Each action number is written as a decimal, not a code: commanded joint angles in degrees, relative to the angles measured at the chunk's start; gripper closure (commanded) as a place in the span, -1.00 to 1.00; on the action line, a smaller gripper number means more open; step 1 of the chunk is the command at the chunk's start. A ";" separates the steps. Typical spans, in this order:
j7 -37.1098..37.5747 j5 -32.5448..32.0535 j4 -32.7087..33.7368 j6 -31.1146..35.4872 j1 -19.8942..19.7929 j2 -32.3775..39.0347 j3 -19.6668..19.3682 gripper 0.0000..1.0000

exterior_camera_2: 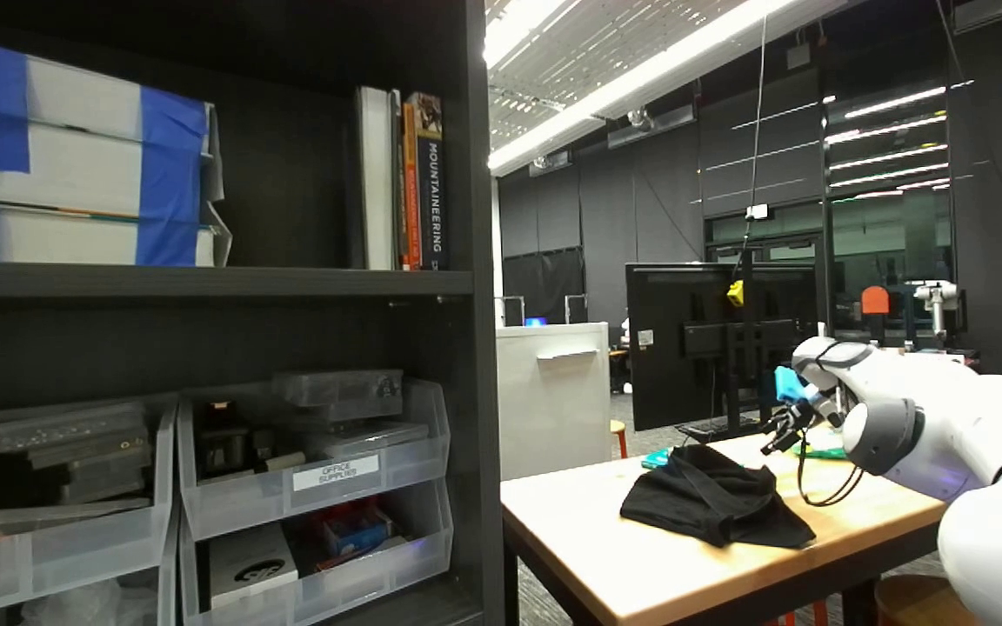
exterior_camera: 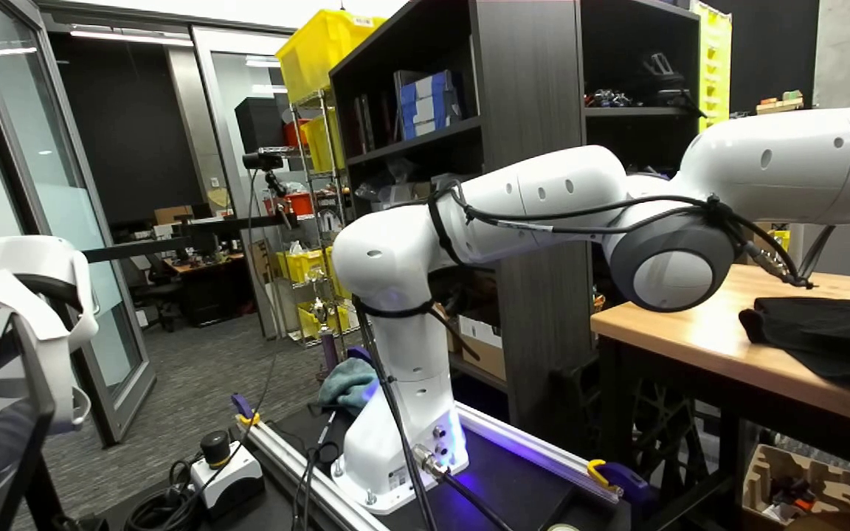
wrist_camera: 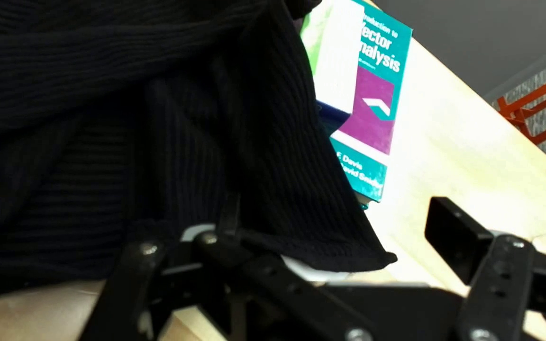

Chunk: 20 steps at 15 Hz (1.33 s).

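In an exterior view, a dark shelf unit (exterior_camera_2: pixel 485 365) is seen at the left, with clear bins (exterior_camera_2: pixel 318 504) stacked inside. To its right, a black cloth (exterior_camera_2: pixel 710 500) is heaped loosely on the wooden table (exterior_camera_2: pixel 571 530), its right end close to the near edge. Just beyond that end the jaws are poised above the table; something green (exterior_camera_2: pixel 831 452) is glimpsed behind them, and the white arm (exterior_camera_2: pixel 927 382) is seen at the right.

In the wrist view, the left side is filled by the cloth's ribbed folds. Beside these, a white-and-green item (wrist_camera: pixel 339 59) is laid across a teal-and-purple book (wrist_camera: pixel 372 109); both are partly hidden by the cloth, and the book is set close to a table edge. The jaws are held wide apart, one seen in front of the cloth, the other, with its black pad (wrist_camera: pixel 458 239), over bare wood; a corner of the cloth is framed between them. Whether the cloth is touched cannot be told. Past the table edge, an orange frame (wrist_camera: pixel 518 116) is seen.
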 commanded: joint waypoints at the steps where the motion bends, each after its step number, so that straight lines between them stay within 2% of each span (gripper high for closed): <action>1: -1.17 1.73 -0.91 -4.13 -1.56 -1.56 0.89 -1.00; 5: -0.67 1.25 -0.91 -6.83 -1.96 -2.06 0.27 -1.00; 7: 0.72 1.02 -0.11 -3.16 -1.28 -1.60 -0.41 -1.00; 14: -5.57 2.93 0.08 5.99 -1.14 -1.29 1.89 -1.00; 18: -9.32 4.98 0.08 6.70 -1.36 -1.39 3.55 -1.00; 20: -8.87 5.13 0.08 7.41 -0.65 -1.45 2.70 -1.00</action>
